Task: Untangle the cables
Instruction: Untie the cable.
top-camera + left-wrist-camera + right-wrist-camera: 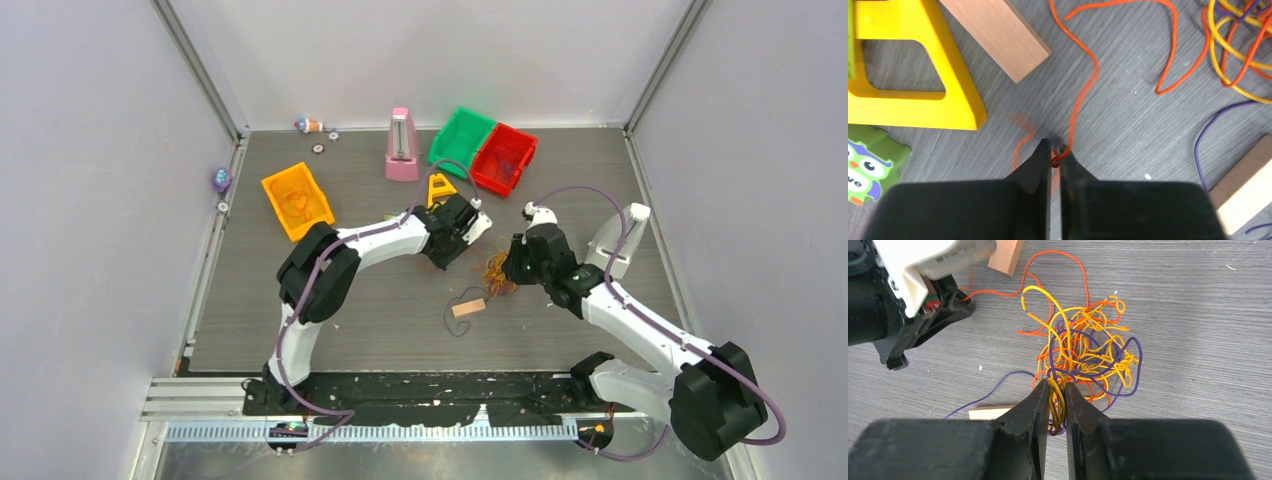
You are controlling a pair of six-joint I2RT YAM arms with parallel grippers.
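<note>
Cables (1083, 355): loose knot of orange, yellow, purple strands.
Left gripper (1055, 154): clenched on orange strand (1094, 62).
Right gripper (1057, 388): clenched on yellow loops (1057, 407) at knot's 3 o'clock.

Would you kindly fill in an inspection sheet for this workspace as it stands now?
Surface: dark grey wood-grain table, a few white specks.
Job's things: tangle of orange, yellow and purple cables mid-table; one orange strand leads out of it.
Clutter: orange bin, green bin, red bin, pink metronome, yellow triangle, wooden block, owl piece.
Grippers: left gripper shut on the orange strand; right gripper shut on yellow strands at the tangle's edge.
Cables: lilac hoses run along both arms.
Surroundings: grey walls, metal frame rails.
</note>
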